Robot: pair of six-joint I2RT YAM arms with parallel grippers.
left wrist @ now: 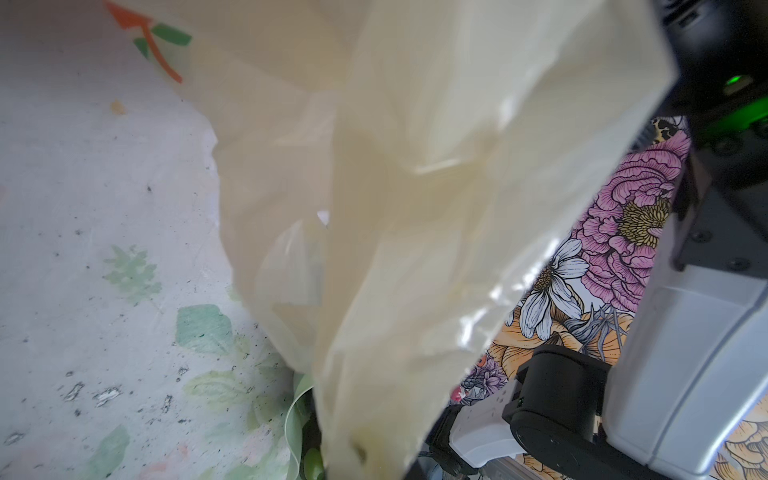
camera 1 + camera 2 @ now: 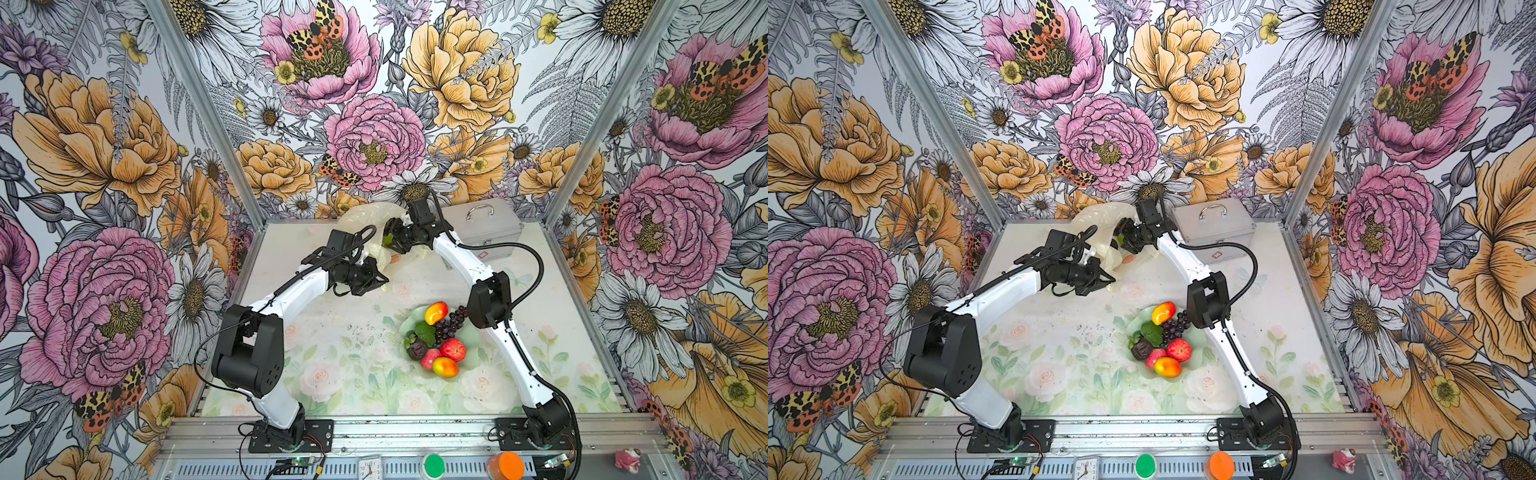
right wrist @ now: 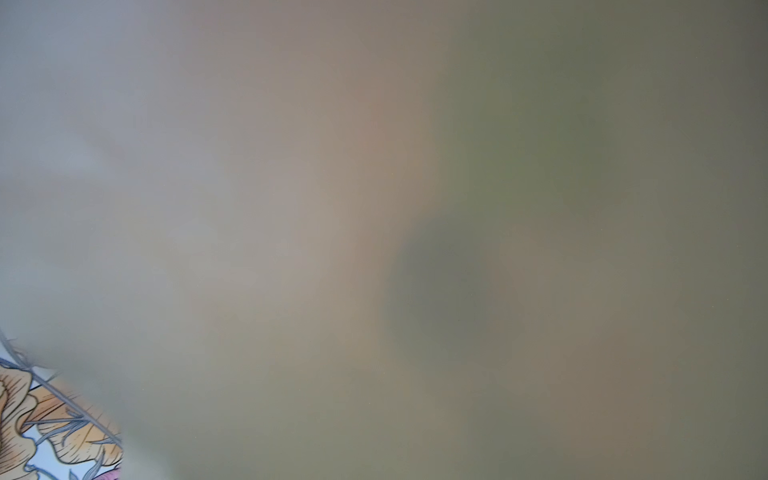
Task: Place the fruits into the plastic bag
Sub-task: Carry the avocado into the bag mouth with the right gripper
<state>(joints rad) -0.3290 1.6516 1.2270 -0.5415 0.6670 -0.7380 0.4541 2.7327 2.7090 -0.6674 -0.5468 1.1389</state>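
Clearly most of the fruits (image 2: 430, 358) are waiting in the dish (image 2: 468, 360)
The left fingers (image 2: 374, 277) are pinching together on an edge of the plastic bag (image 2: 361, 216); a green fruit (image 2: 387, 240) is sitting right at the right fingers (image 2: 395, 246) in the bag mouth, their gap impossible to tell; mangoes (image 2: 435, 312), apples (image 2: 453, 349), grapes (image 2: 449, 326), a leaf (image 2: 424, 332) and a dark fruit (image 2: 417, 350) are lying well apart from both

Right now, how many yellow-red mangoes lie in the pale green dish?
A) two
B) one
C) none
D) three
A: in both top views one mango lies at the far side of the dish, beside the grapes, and a second mango lies at the near side.
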